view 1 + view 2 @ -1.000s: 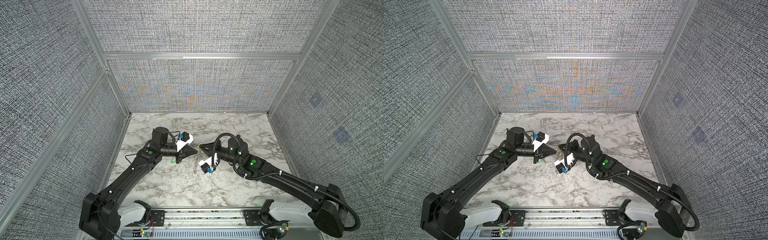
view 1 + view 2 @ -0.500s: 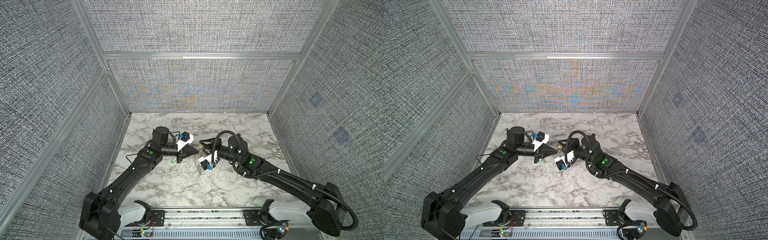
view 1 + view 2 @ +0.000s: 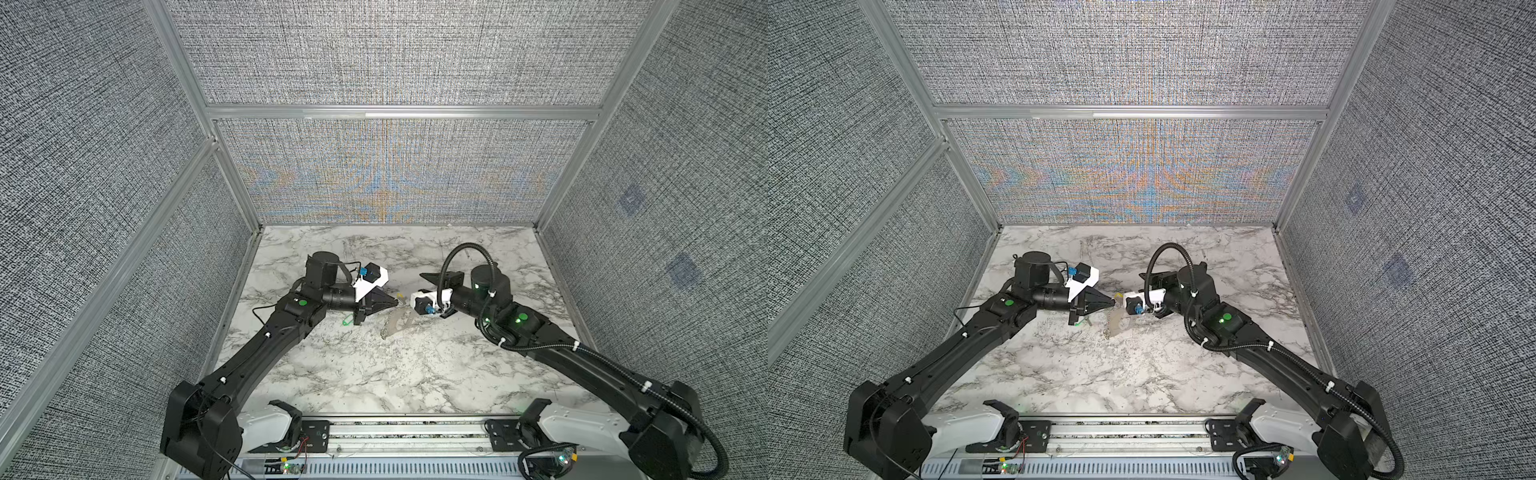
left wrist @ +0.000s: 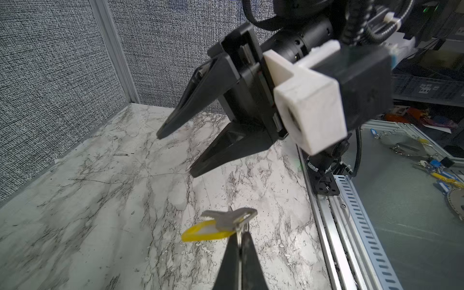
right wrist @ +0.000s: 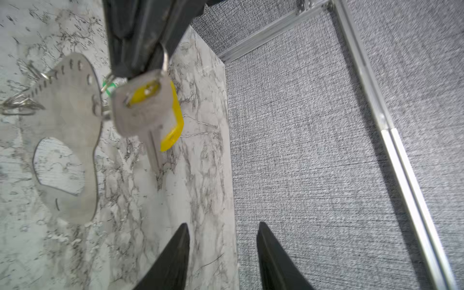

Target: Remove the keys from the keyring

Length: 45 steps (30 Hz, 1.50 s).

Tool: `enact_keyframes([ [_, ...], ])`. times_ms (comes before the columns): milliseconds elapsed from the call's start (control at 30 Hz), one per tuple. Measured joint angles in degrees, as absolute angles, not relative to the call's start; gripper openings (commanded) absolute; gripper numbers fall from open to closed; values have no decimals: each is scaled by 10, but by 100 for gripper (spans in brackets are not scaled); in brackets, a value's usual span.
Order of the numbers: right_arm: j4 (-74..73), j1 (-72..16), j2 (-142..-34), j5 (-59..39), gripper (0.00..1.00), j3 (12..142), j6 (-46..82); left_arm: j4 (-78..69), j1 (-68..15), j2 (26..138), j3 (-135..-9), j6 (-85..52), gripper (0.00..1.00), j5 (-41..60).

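The rig I drive: left arm and right arm, both matte black, a green light on each. White camera mounts with blue connectors at the wrists. A ribbed black hose, cinched by white ties, runs along the right (the left has one thin cable). The fingers taper to black wedges.

We see a white, grey-veined marble table. On it lies the flat grey keyring, marble showing through its 1 big opening, and nearby 1 green-tagged key, partly hidden.
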<state>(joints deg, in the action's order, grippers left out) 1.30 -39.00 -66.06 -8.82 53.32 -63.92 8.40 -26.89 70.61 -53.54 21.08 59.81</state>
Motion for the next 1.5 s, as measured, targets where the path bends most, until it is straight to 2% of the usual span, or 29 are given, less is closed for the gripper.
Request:
enact_keyframes([
  [233,102,-358,-647,-185,36,608,-523,109,-273,706,-543,238,0,579],
  [400,145,-356,-653,-263,35,627,-474,119,-283,700,-543,254,0,559],
  [633,156,-356,-661,-275,36,612,-337,119,-290,695,-543,270,0,541],
  [867,70,-349,-627,-255,38,552,1,117,-291,695,-537,273,0,535],
  [1133,-57,-346,-634,-227,51,467,421,90,-291,704,-534,265,0,536],
  [1333,-128,-347,-646,-234,60,455,609,74,-291,709,-534,252,0,538],
  [1500,-182,-350,-649,-239,61,426,731,57,-291,715,-534,244,0,540],
])
